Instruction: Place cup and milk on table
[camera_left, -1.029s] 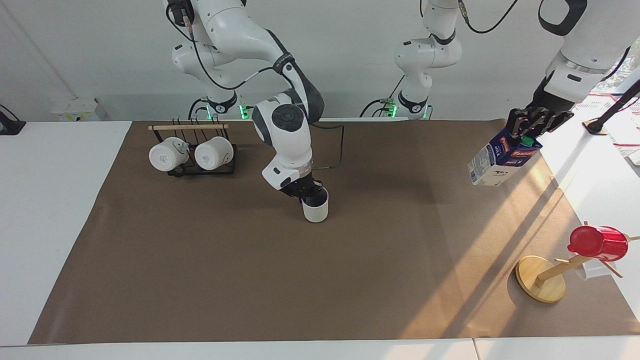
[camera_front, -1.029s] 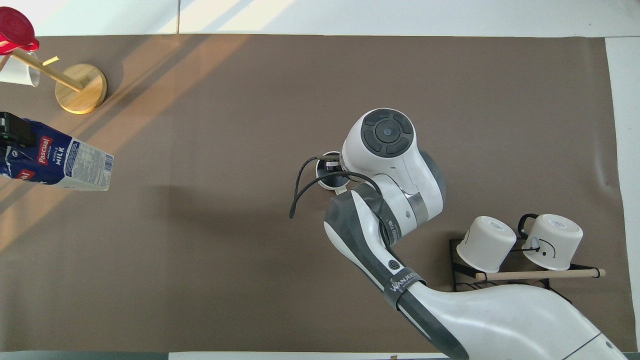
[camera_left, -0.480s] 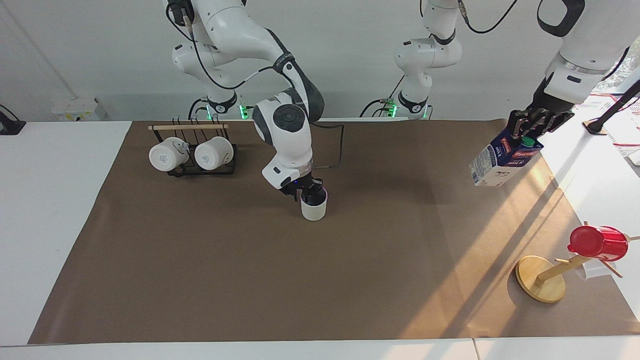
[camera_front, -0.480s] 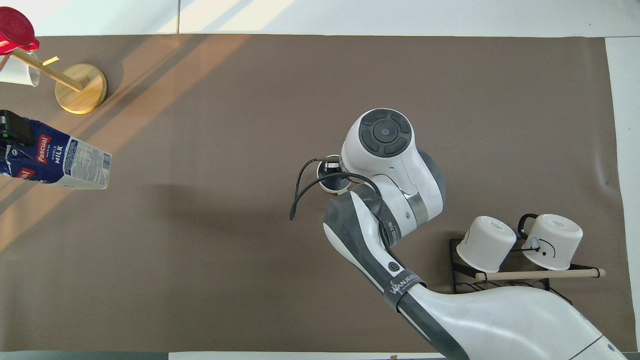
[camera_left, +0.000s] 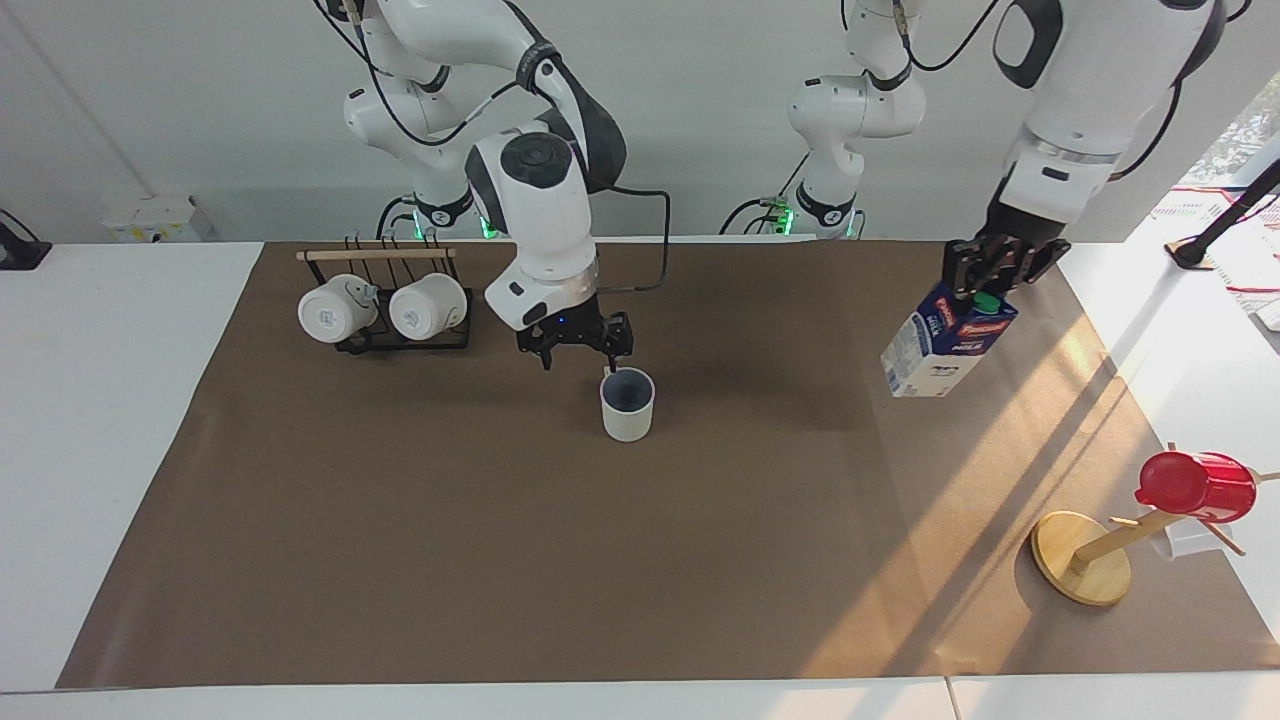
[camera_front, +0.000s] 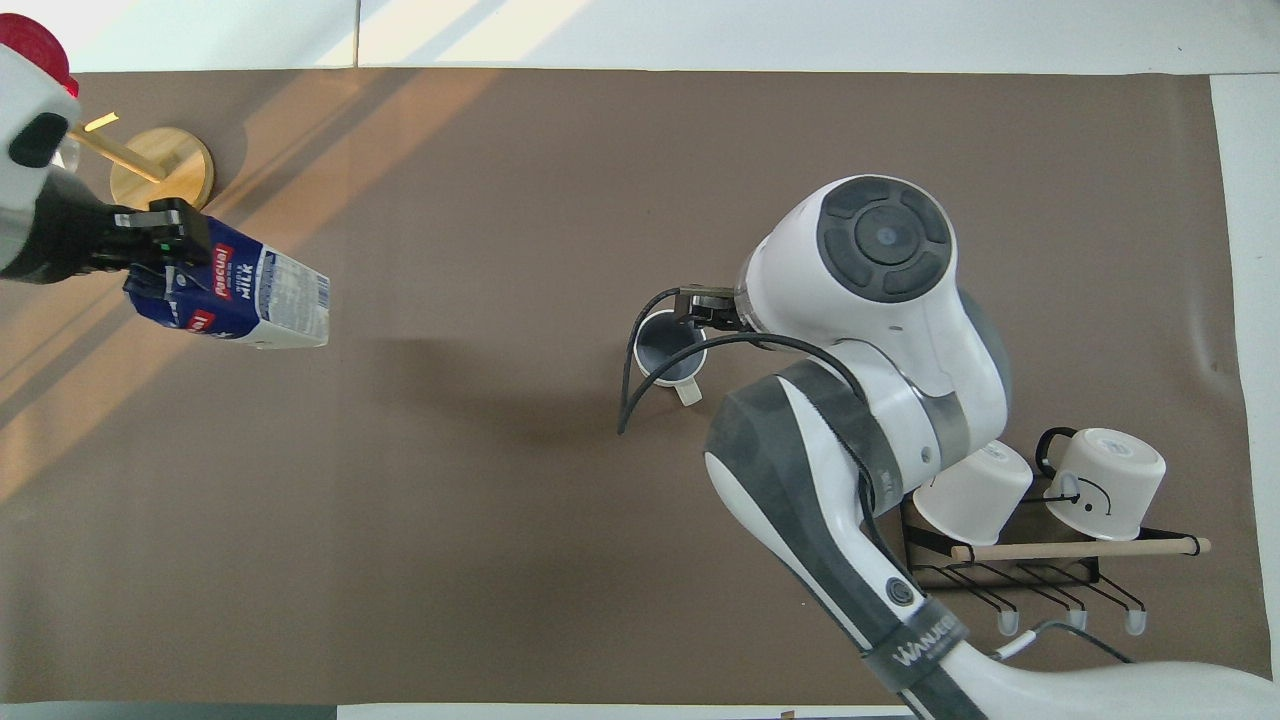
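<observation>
Within the last second the right gripper (camera_left: 576, 347) had let go of the cup (camera_left: 627, 404) and lifted off, fingers spread, leaving it upright mid-tabletop (camera_left: 130, 400); that half looked done. The left gripper (camera_left: 988, 275), clamped on the milk (camera_left: 945, 344), had carried the tilted carton inward over the brown sheet (camera_left: 500, 560) at its own end, not yet set down. White walls stood around; sunlight striped the sheet.
</observation>
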